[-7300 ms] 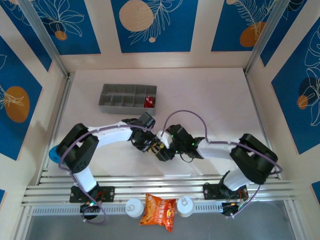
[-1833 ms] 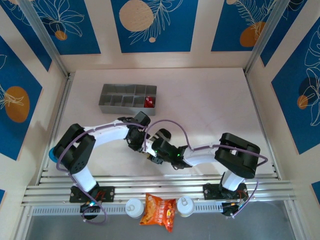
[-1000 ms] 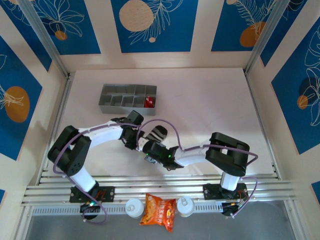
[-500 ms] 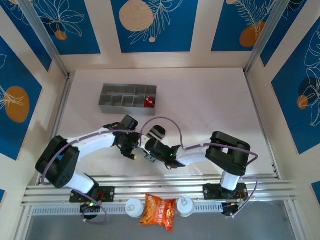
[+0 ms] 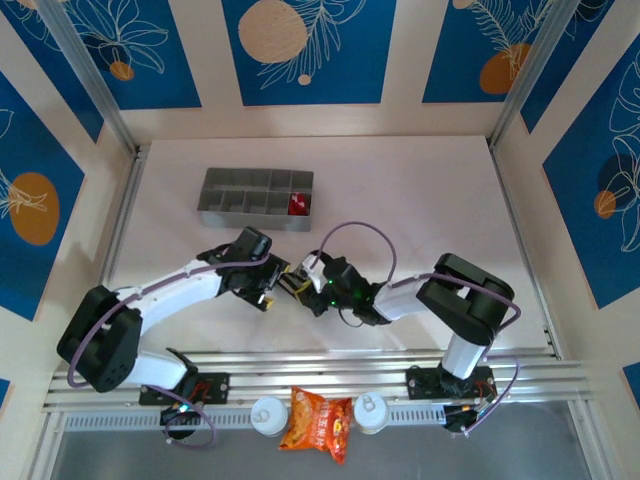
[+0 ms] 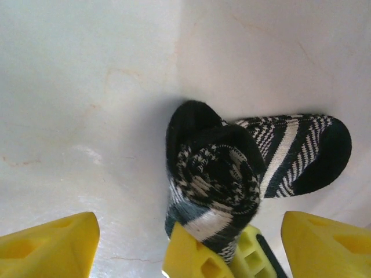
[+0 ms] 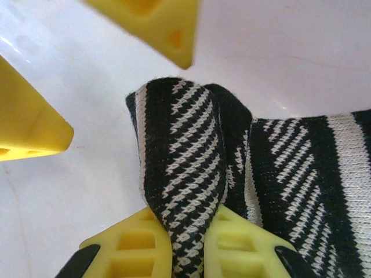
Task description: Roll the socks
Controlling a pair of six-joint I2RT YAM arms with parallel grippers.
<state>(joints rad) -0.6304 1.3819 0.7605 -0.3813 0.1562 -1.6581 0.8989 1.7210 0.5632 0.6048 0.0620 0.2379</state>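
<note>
The white table lies inside walls of blue panels with printed flowers. The left arm reaches from its near-left base toward the middle. The right arm stretches leftward to meet it, with a purple cable arching over its wrist. A grey compartment tray sits on the far left of the table. An orange snack packet lies at the near edge, between the two arm bases.

The black striped sock, with grey-white bands, lies on the table near of the tray, where the two wrists meet. One end of it is wound into a tight coil that stands up off the surface. The rest of it, with the black toe, lies flat beside the coil.

The red sock sits as a small bundle in a compartment at the right end of the tray. It is well apart from both grippers.

The right gripper has its yellow fingers pressed together on the coiled end of the striped sock, with the fabric pinched between them. The left gripper has its jaws spread wide, one yellow finger on each side of the coil, and neither finger touches the sock.
</note>
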